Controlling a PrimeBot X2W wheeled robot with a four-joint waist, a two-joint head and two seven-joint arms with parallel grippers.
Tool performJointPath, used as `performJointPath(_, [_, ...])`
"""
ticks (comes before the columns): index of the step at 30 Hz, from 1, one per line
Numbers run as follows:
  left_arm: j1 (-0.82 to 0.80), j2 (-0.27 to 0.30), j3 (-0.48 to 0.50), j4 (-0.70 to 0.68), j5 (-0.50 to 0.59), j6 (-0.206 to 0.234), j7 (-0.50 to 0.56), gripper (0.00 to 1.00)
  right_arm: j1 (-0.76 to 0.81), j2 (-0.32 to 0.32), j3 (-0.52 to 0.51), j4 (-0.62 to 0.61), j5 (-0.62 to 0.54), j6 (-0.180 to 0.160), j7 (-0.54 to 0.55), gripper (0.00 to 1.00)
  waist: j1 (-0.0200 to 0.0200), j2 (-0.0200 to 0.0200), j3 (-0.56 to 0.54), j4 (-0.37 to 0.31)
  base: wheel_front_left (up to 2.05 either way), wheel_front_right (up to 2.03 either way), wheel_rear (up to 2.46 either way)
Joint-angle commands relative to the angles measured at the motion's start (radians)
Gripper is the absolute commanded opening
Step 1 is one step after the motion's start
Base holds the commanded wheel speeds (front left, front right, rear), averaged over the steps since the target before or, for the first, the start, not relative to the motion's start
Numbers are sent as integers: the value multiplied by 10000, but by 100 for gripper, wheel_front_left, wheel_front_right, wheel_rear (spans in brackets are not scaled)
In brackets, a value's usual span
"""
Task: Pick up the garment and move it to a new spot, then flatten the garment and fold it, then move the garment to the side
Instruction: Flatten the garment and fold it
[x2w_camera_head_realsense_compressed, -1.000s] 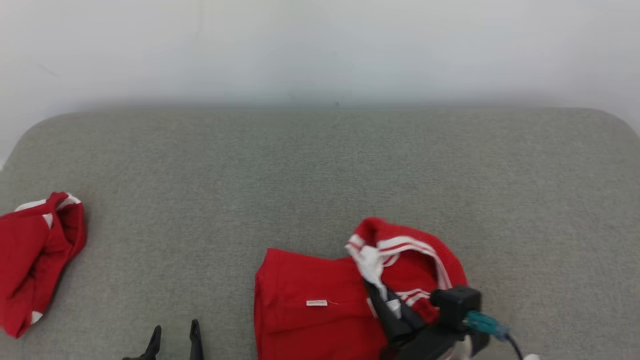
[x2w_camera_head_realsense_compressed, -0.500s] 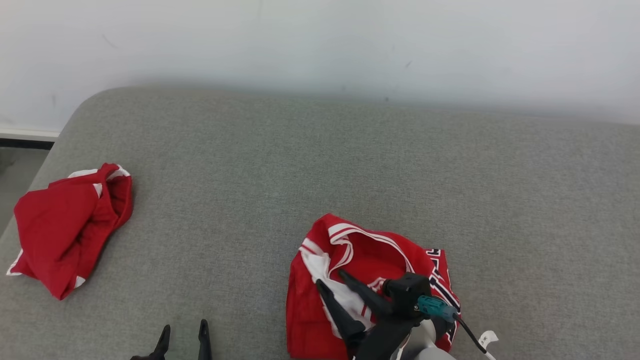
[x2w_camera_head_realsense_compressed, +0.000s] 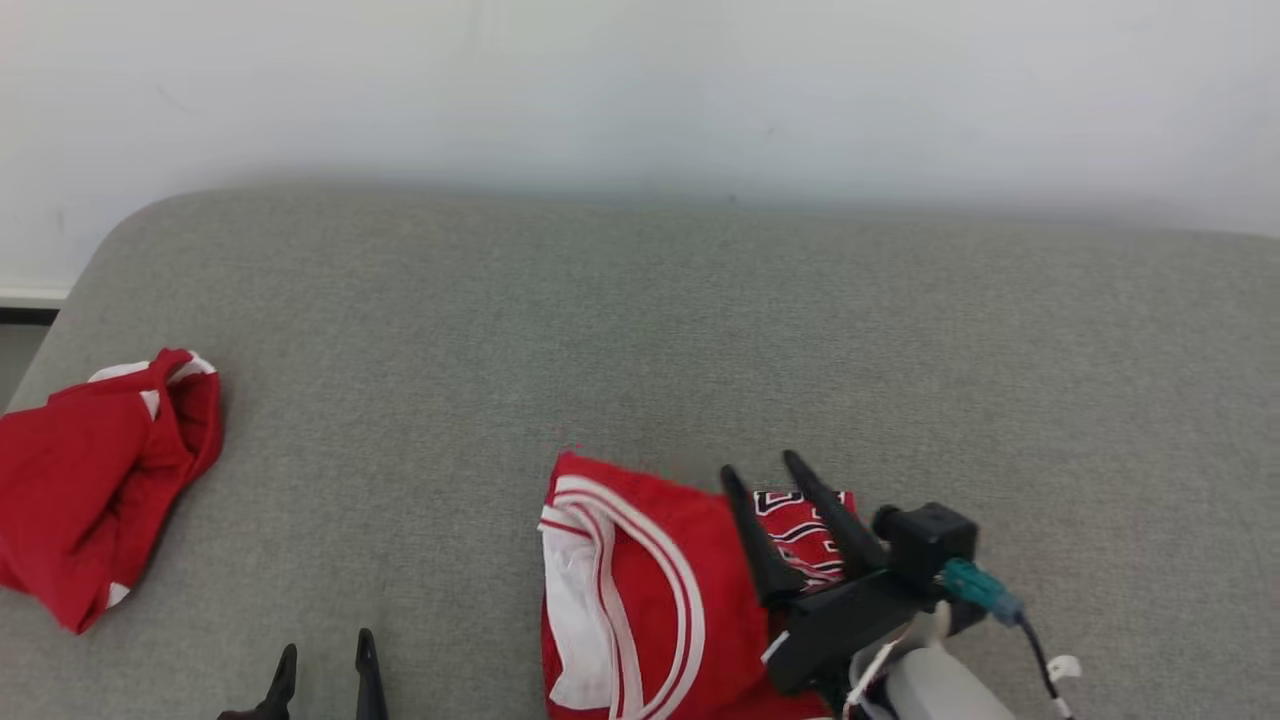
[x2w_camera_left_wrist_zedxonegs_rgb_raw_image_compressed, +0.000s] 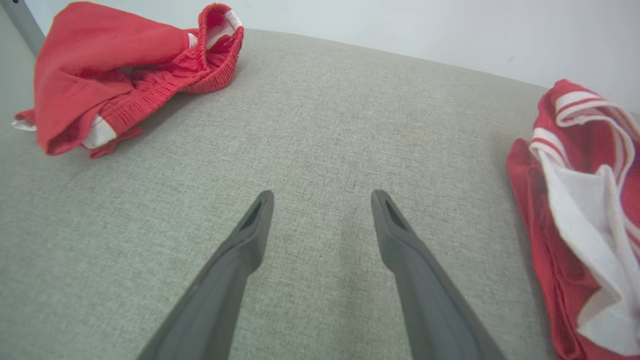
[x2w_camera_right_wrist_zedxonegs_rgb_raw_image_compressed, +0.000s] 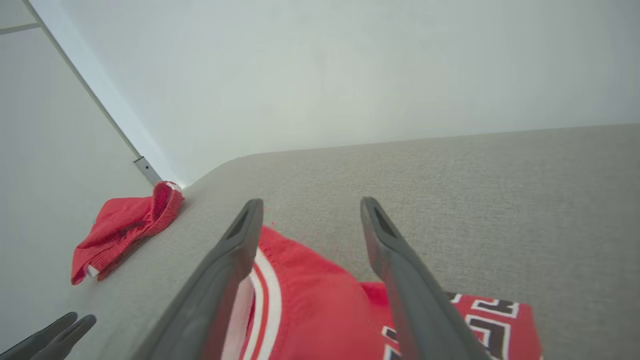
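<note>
Found red jersey (x2w_camera_head_realsense_compressed: 640, 590) lying bunched near front edge of grey padded surface (x2w_camera_head_realsense_compressed: 700, 330), directly under right gripper (x2w_camera_head_realsense_compressed: 759, 463), fingers spread, holding nothing; probably staged for flattening. Noted left gripper (x2w_camera_head_realsense_compressed: 327, 642) likewise spread, idle over bare fabric.

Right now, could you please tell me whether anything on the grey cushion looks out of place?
The jersey lies rumpled, its white inside turned out along one edge. The other red garment sits crumpled at the left edge of the cushion. Nothing looks damaged.
</note>
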Motion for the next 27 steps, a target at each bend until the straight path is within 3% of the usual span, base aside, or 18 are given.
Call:
performJointPath(1, [77, 3, 97, -56, 75, -1, -30, 100, 257, 17, -434, -113, -232, -25, -75, 100, -1, -1, -80, -270, 0, 0, 0])
performJointPath(13, [269, 3, 471, -247, 326, -50, -30, 100, 1762, 22, -3546, -1340, -1939, -25, -93, 100, -1, -1, -392, -923, 0, 0, 0])
performJointPath(27, [430, 3, 613, -361, 443, -84, -30, 100, 2625, 20, -3770, -1641, -2232, -25, -81, 100, -1, -1, -451, -1133, 0, 0, 0])
